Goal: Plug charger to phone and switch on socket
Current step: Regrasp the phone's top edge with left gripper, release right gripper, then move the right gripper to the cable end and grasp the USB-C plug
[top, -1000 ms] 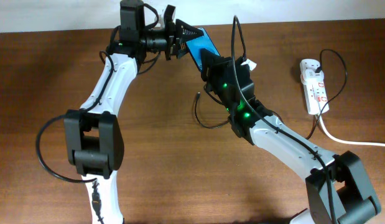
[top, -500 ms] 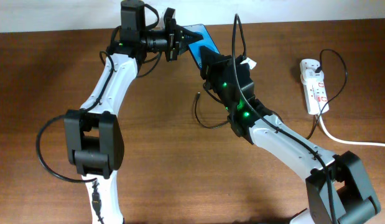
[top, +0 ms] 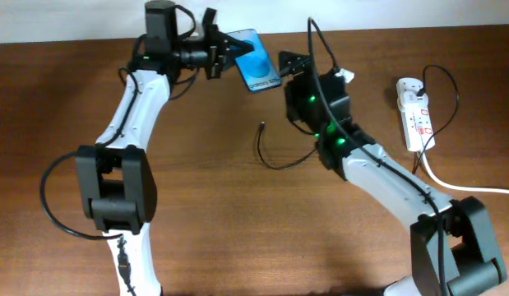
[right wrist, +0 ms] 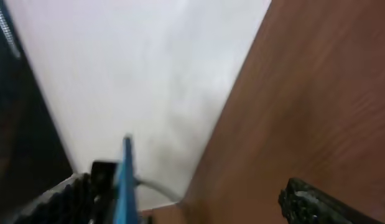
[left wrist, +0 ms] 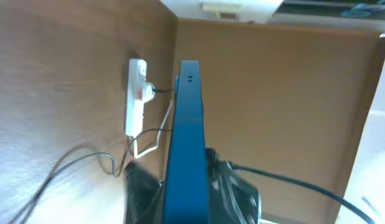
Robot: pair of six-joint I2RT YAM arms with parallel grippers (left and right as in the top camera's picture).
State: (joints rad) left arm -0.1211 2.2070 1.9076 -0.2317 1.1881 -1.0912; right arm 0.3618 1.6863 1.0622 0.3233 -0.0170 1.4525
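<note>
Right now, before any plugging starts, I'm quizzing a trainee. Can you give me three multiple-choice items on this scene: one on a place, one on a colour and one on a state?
1. Where is the charger's plug tip?
A. Pushed into the phone
B. Loose on the table
C. Pushed into the power strip

2. What colour is the phone's screen?
A. Blue
B. Red
C. Green

3. What state is the left gripper in?
A. Open and empty
B. Shut on the phone
C. Shut on the cable

Answers:
1. B, the tip lies on the bare wood, apart from the phone.
2. A, the overhead view shows a bright blue screen.
3. B, its fingers clamp the phone's edge and hold it off the table.
</note>
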